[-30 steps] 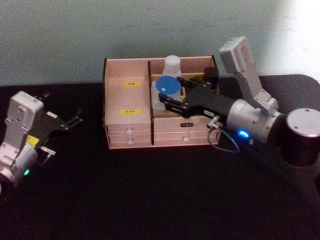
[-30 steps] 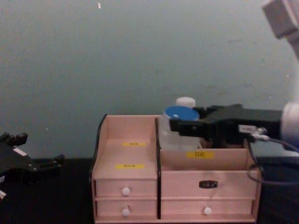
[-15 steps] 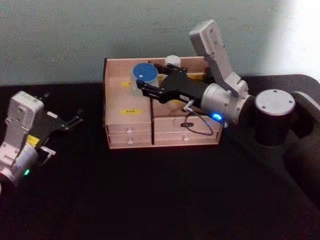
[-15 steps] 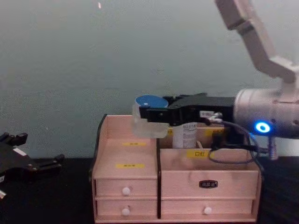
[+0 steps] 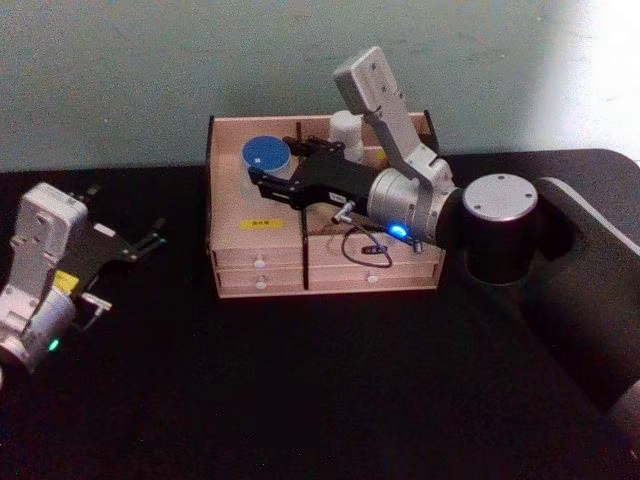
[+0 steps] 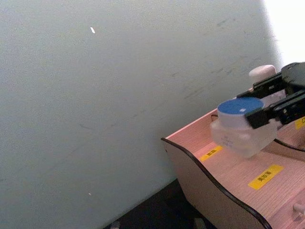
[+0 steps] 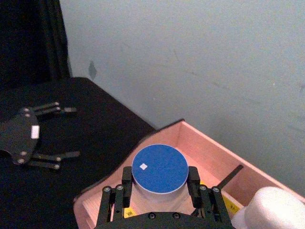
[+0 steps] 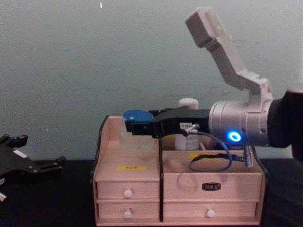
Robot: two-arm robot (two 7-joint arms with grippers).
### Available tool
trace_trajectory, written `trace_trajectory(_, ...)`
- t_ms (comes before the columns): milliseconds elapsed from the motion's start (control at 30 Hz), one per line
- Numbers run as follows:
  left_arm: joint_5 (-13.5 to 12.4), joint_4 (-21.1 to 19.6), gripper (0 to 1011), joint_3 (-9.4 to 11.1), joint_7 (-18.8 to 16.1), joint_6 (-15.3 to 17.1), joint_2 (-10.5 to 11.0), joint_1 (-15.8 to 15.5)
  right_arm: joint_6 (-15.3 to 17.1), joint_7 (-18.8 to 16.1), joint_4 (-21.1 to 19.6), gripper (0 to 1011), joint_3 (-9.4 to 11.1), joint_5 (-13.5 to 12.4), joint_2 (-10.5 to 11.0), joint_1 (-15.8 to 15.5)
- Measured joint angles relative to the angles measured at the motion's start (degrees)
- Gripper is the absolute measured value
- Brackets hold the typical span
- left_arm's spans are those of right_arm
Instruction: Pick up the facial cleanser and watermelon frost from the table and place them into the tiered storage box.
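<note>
Firmly, the right gripper (image 8: 139, 128) clasps a translucent blue-lidded round jar (image 5: 265, 153), upper centre, over the light wooden tiered storage box's (image 8: 208, 187) left side. The left gripper (image 5: 140, 243) sits splayed, far left.

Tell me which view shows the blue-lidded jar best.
Left wrist view: the jar shows lid and clear body, over the tiered storage box's left compartment. Right wrist: lid from above; head: small lid; chest: its side.

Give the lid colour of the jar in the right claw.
Blue round lid on the translucent jar, small white speck; best in right wrist view.
</note>
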State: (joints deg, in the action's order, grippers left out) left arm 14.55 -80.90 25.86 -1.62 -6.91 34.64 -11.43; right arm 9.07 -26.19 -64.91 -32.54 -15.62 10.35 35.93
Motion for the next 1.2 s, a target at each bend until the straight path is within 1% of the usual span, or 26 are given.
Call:
trace_trajectory(33,0.00,0.00,1001,0.00,0.00,0.00,0.00,0.00,0.03,0.04,1.04,703,-0.05,0.22,-0.44,0.35)
trace_trajectory(67,0.00,0.00,1001,0.00,0.00,0.00,0.00,0.00,0.03,0.04,1.04,703,-0.05,0.22,-0.44,0.35)
trace_trajectory(200,0.00,0.00,1001,0.00,0.00,0.00,0.00,0.00,-0.03,-0.01,3.55,703,-0.11,0.82,-1.50,1.18)
trace_trajectory(433,0.00,0.00,1001,0.00,0.00,0.00,0.00,0.00,-0.55,-0.09,6.30,704,0.14,1.53,-2.68,1.90)
trace_trajectory(700,0.00,0.00,1001,0.00,0.00,0.00,0.00,0.00,-0.83,-0.07,7.40,704,0.63,2.19,-3.16,2.03)
trace_trajectory(1100,0.00,0.00,1001,0.00,0.00,0.00,0.00,0.00,-0.86,-0.03,7.35,703,0.66,2.22,-3.16,2.02)
trace_trajectory(1133,0.00,0.00,1001,0.00,0.00,0.00,0.00,0.00,-0.86,-0.03,7.35,707,0.66,2.22,-3.16,2.02)
trace_trajectory(1200,0.00,0.00,1001,0.00,0.00,0.00,0.00,0.00,-0.86,-0.03,7.31,760,0.65,2.17,-3.14,2.02)
